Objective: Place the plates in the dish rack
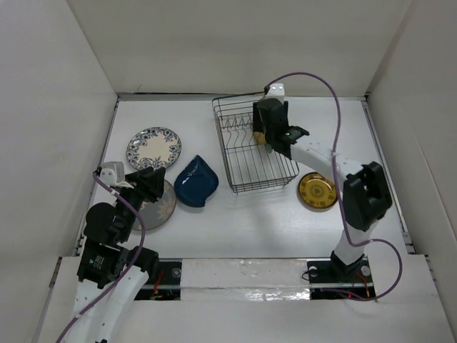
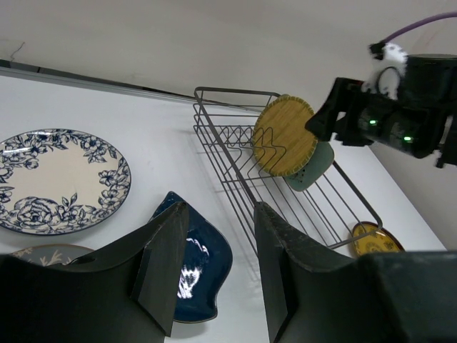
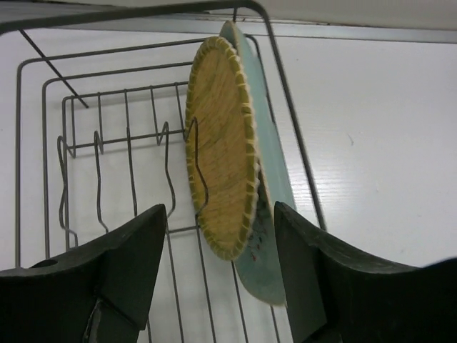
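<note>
The wire dish rack [image 1: 243, 171] stands at the table's back centre. A mustard-yellow plate [image 3: 218, 143] stands on edge in its prongs, with the pale green plate [image 3: 275, 214] leaning behind it. My right gripper [image 3: 221, 279] is open just above these two, touching neither. A second yellow plate [image 1: 317, 191] lies right of the rack. The blue-floral plate [image 1: 153, 148], dark blue teardrop plate [image 1: 198, 181] and grey speckled plate [image 1: 158, 206] lie at the left. My left gripper [image 2: 218, 268] is open and empty above the grey speckled plate.
White walls close in the table on three sides. The rack's left prongs [image 3: 107, 164] hold nothing. My right arm's purple cable [image 1: 335, 121] arcs over the rack's right side.
</note>
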Controlling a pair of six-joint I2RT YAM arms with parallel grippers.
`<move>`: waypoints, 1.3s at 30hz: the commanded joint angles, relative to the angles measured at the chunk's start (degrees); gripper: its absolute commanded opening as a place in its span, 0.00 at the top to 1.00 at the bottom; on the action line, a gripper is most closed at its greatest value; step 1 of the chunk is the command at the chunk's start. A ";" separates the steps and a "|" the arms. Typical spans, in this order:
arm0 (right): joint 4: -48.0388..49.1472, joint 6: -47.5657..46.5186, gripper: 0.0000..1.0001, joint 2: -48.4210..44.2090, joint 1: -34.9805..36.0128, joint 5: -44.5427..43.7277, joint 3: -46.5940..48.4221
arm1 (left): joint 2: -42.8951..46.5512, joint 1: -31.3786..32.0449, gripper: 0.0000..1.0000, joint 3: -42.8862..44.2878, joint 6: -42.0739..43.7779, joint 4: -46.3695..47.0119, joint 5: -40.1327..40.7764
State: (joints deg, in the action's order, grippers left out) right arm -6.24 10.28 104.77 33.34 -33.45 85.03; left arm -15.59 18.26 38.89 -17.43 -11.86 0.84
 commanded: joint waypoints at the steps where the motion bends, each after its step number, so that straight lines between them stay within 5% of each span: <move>1: 3.95 3.59 0.32 -13.75 -1.08 1.28 -6.06 | 0.30 -0.16 0.61 0.13 -0.06 2.72 -0.49; 4: 9.39 7.28 0.45 -23.00 -4.14 2.07 -16.44 | 1.18 -0.16 0.61 0.13 -0.15 2.63 -0.49; 5: 11.23 11.47 0.70 -29.56 -5.47 2.95 -24.48 | 1.44 -0.16 0.61 0.04 -0.15 2.72 -0.66; 7: 11.51 16.32 1.00 -35.66 -8.89 5.67 -32.44 | 2.14 -0.16 0.61 0.04 -0.15 2.89 -2.33; 13: 4.77 30.93 1.00 -56.93 -27.52 14.27 -58.73 | 4.34 0.55 0.61 0.04 -0.32 2.89 -2.34; 16: 0.71 31.73 0.67 -64.75 -37.97 19.19 -65.32 | 5.04 1.07 0.61 0.04 -0.32 2.80 -2.34; 17: -0.52 31.12 0.47 -65.56 -40.70 20.87 -66.13 | 5.14 1.60 0.61 0.13 -0.24 2.89 -2.34; 22: 0.96 32.87 0.37 -60.23 -51.79 36.43 -68.25 | 5.83 2.13 0.61 0.22 -0.24 2.45 -1.81; 31: 8.17 32.52 0.44 -47.65 -52.59 43.30 -69.39 | 7.25 2.13 0.61 0.39 -0.24 2.28 -1.37; 34: 10.19 32.26 0.64 -45.36 -52.59 42.60 -69.57 | 7.33 2.13 0.61 0.30 -0.24 2.28 -1.37; 35: 10.80 32.26 0.79 -44.57 -52.59 42.33 -69.57 | 7.33 2.13 0.61 0.39 -0.24 2.28 -1.37; 39: 12.57 32.96 1.00 -43.25 -53.12 41.02 -68.69 | 7.07 2.13 0.61 0.31 -0.24 2.10 -1.28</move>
State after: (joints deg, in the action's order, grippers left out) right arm 3.20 43.09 61.10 -19.16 8.75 16.01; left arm -8.84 19.94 38.89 -17.47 -11.88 -0.58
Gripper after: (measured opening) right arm 0.030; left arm 0.393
